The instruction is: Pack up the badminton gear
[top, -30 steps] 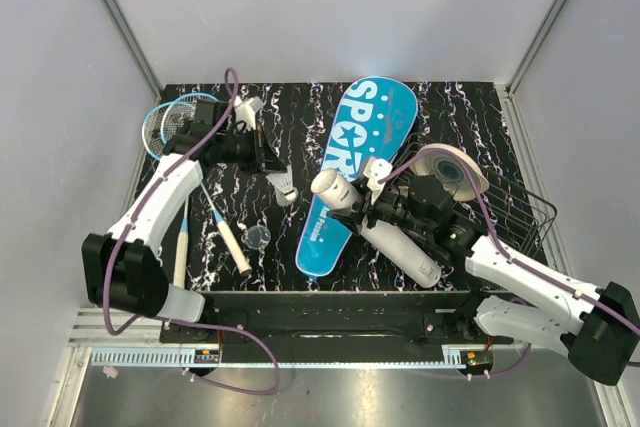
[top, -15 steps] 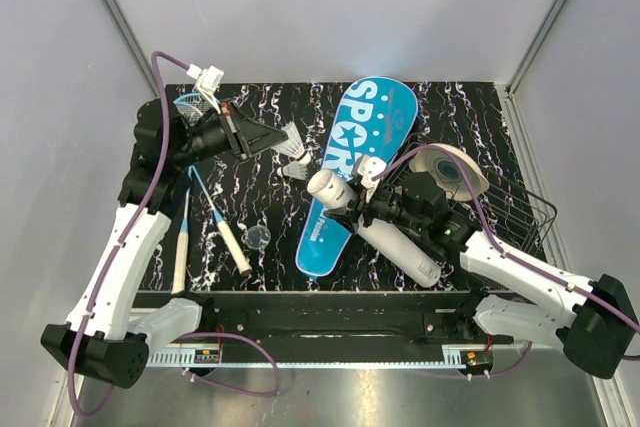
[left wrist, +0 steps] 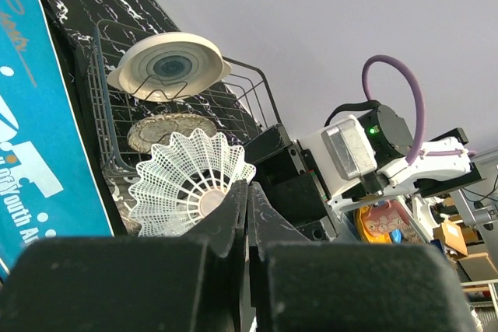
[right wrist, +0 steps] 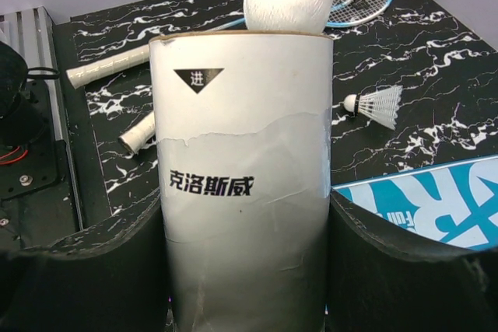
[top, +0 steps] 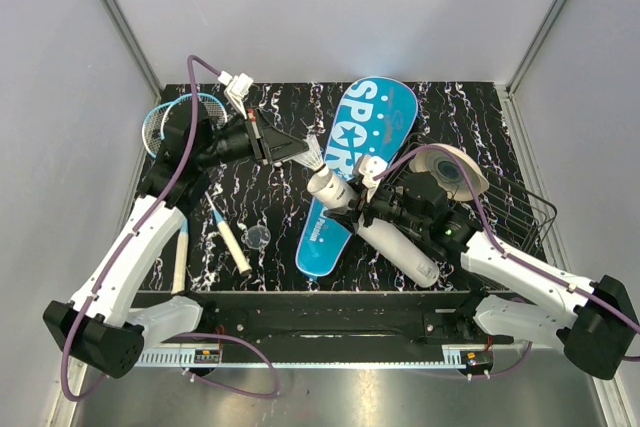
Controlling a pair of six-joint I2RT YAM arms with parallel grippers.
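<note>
The left gripper [top: 298,151] pinches a shuttlecock [top: 314,154] just beyond the open mouth of the tube [top: 395,239], which the right gripper [top: 378,210] clamps.

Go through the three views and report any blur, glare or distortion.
Top external: even light, sharp throughout; the walls splay outward from the wide lens, and the metal panel at the bottom shows a soft sheen. Left wrist: the left gripper is a dark, blurred foreground mass, while the shuttlecock it pinches is crisp. Right wrist: the tube fills the middle of the frame, its print sharp; no glare.
</note>
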